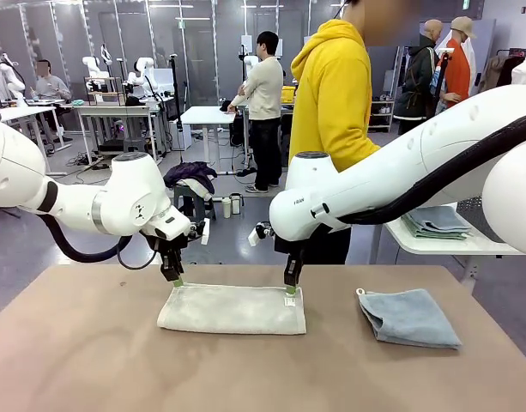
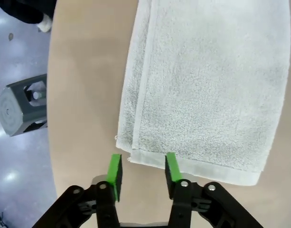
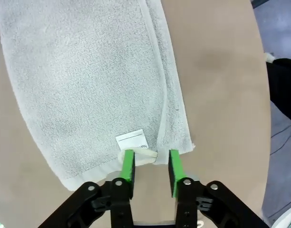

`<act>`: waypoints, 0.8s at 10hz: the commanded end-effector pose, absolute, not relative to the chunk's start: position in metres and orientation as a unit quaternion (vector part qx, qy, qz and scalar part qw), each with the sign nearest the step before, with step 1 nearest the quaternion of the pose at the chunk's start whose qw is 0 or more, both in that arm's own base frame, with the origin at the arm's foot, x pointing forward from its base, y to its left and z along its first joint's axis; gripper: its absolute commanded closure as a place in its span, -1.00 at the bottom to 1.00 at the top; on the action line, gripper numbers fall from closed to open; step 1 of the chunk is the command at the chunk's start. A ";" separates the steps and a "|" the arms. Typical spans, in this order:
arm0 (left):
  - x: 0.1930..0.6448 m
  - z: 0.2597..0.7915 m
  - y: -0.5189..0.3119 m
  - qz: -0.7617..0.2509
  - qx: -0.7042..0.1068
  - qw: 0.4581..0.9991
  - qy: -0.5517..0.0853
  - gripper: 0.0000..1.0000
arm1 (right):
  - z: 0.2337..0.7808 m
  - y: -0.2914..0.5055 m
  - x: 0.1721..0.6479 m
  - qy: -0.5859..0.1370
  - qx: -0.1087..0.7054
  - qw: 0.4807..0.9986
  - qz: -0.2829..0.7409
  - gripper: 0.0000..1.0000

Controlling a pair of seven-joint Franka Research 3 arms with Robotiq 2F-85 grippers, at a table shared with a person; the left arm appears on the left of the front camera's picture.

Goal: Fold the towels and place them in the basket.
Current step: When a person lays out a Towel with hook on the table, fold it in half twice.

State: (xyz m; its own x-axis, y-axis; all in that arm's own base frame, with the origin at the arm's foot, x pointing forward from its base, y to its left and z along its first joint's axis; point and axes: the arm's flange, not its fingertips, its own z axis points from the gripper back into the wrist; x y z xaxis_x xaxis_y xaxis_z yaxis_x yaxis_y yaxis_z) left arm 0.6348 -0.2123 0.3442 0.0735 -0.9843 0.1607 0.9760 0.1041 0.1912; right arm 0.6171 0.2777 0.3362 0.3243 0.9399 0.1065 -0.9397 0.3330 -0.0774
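Left claw [image 2: 143, 159] and right claw [image 3: 151, 154], both released, hang over the far corners of a folded cream-white towel [image 1: 232, 310] on the counter [image 1: 82, 360], a grey-blue towel [image 1: 410, 317] nearby.

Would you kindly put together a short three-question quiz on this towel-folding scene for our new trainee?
1. True or false: the grey-blue towel lies on top of the cream towel.
2. Where are the left gripper and the right gripper? A) at the two far corners of the cream towel; B) both over the grey-blue towel; C) raised high above the table.
3. Fill in: in the wrist views, the jaws of both grippers stand ____.

Key: 1 false, the two towels lie apart, the grey-blue one toward the robot's right. 2 A. 3 open.
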 end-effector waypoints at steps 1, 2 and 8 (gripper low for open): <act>0.621 0.350 -0.205 -0.673 0.020 0.725 -0.149 -1.00 | 0.338 0.271 0.606 -0.083 -0.027 0.813 0.576 -1.00; 0.617 0.354 -0.204 -0.681 0.015 0.717 -0.146 -1.00 | 0.340 0.271 0.605 -0.089 -0.030 0.811 0.577 -1.00; 0.598 0.364 -0.195 -0.672 0.003 0.725 -0.150 -1.00 | 0.352 0.268 0.598 -0.103 -0.016 0.814 0.571 -1.00</act>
